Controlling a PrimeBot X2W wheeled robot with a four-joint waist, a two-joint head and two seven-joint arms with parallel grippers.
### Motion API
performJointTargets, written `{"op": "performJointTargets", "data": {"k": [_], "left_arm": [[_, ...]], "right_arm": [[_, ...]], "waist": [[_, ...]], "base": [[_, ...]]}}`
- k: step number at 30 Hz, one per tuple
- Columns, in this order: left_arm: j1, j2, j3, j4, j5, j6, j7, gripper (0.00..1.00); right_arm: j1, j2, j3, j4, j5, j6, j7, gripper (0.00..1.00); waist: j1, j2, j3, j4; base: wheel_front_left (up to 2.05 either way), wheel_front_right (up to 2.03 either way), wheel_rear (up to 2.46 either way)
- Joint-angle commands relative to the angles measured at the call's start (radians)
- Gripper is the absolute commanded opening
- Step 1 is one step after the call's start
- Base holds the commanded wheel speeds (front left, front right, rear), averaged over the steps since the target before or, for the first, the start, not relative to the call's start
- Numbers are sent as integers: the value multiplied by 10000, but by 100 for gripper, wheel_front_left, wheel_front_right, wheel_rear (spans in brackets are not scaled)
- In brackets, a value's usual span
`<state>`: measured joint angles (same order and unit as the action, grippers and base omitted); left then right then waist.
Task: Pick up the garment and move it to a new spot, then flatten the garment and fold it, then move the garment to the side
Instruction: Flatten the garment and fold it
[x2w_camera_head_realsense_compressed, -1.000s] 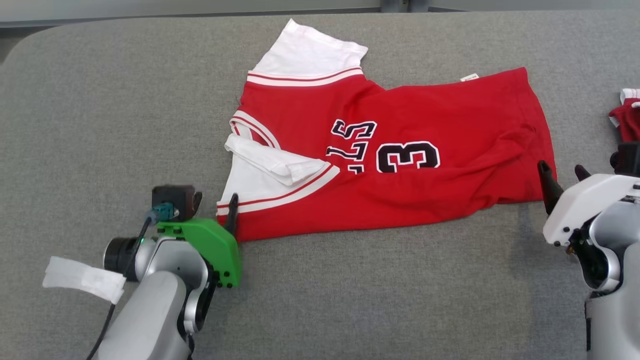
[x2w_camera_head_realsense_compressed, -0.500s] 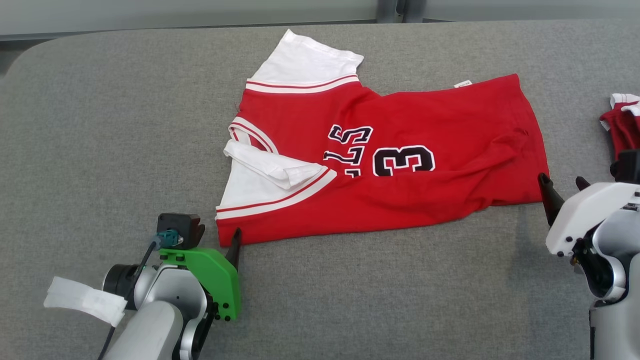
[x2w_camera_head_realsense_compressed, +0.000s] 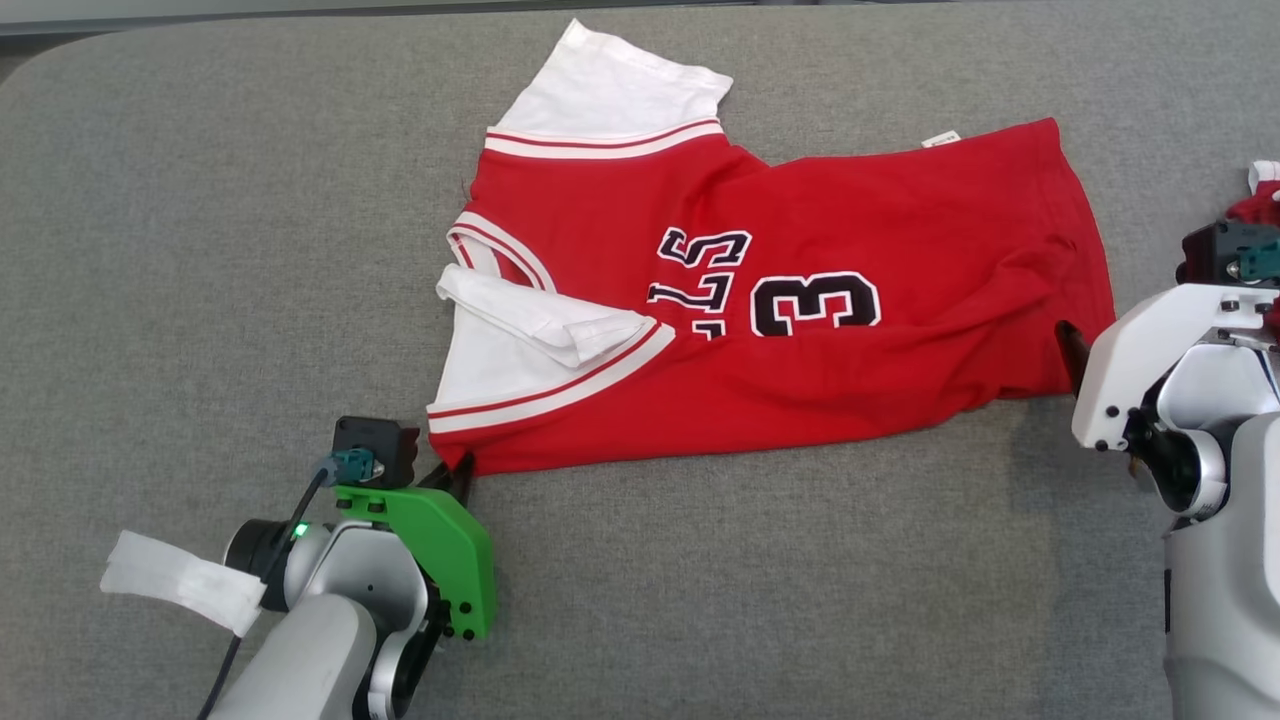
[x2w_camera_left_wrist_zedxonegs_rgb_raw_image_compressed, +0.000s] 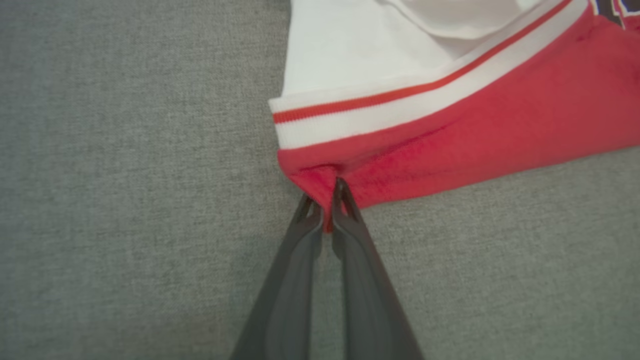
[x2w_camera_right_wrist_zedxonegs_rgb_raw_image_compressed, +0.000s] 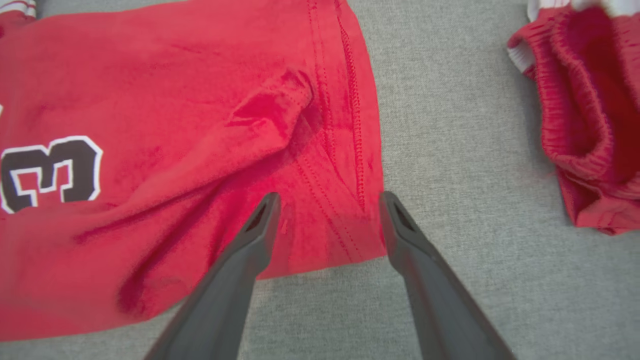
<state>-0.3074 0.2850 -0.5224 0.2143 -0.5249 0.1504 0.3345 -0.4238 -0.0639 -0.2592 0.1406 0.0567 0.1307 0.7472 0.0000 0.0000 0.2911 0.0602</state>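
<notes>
One grey fabric-covered table (x2w_camera_head_realsense_compressed: 200, 250), spanning the whole head view. Spread across its middle, a red jersey (x2w_camera_head_realsense_compressed: 880, 220), lying crosswise: white sleeves and neckline to the left, hem to the right, one sleeve folded over the chest, cloth rumpled toward the right hem. At the right edge of the table, well apart from the jersey, a bunched second red garment (x2w_camera_right_wrist_zedxonegs_rgb_raw_image_compressed: 585, 115) with white trim. At the near left corner of the jersey, left gripper (x2w_camera_left_wrist_zedxonegs_rgb_raw_image_compressed: 324, 202), fingers pressed together, pinching a small fold of red cloth just beside the striped sleeve band. At the near right corner, right gripper (x2w_camera_right_wrist_zedxonegs_rgb_raw_image_compressed: 328, 197), fingers spread wide, one tip over the red cloth, the other at the stitched hem edge. On the chest, a black numeral 3 (x2w_camera_head_realsense_compressed: 815, 305) outlined in white; at the far edge, a small white label (x2w_camera_head_realsense_compressed: 940, 139).
</notes>
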Motion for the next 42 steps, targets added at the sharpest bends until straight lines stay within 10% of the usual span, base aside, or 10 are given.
{"op": "performJointTargets", "data": {"k": [1, 8, 15, 18, 23, 29, 32, 36, 42], "left_arm": [[-128, 23, -20, -27, -75, -27, 17, 0], [-223, 45, -53, -87, -62, 14, 40, 0], [-297, 75, -93, -146, -110, 18, 97, 0], [-298, 96, -89, -145, -118, 41, 79, 0], [-304, 183, -31, -180, -146, 99, 84, 0], [-384, 224, -25, -273, -173, 132, 135, 0], [-423, 250, 1, -294, -200, 154, 125, 0], [-440, 280, 2, -313, -180, 190, 135, 0], [-420, 225, -27, -290, -256, 221, 79, 0]], "right_arm": [[-257, -120, 41, 204, -1, -2, 166, 100], [-704, -454, 337, 728, 229, -2, 470, 100], [-894, -585, 389, 1023, 392, -2, 662, 70], [-769, -531, 359, 1051, 518, -3, 681, 74], [-697, -485, 342, 1083, 613, -2, 657, 45], [-742, -414, 182, 1173, 543, -3, 615, 52], [-907, -392, 82, 1172, 523, -3, 438, 76], [-1069, -401, 188, 1267, 451, -3, 500, 49], [-749, -418, 475, 1076, 337, -3, 498, 42]], "waist": [[0, 0, 77, 36], [0, 0, 276, 43], [0, 0, 489, 42], [0, 0, 511, 13], [0, 0, 563, -51], [0, 0, 714, -75], [0, 0, 791, -72], [0, 0, 880, -80], [0, 0, 833, -90]], "base": [[0, 0, 0], [0, 0, 0], [0, 0, 0], [0, 0, 0], [0, 0, 0], [0, 0, 0], [0, 0, 0], [0, 0, 0], [0, 0, 0]]}}
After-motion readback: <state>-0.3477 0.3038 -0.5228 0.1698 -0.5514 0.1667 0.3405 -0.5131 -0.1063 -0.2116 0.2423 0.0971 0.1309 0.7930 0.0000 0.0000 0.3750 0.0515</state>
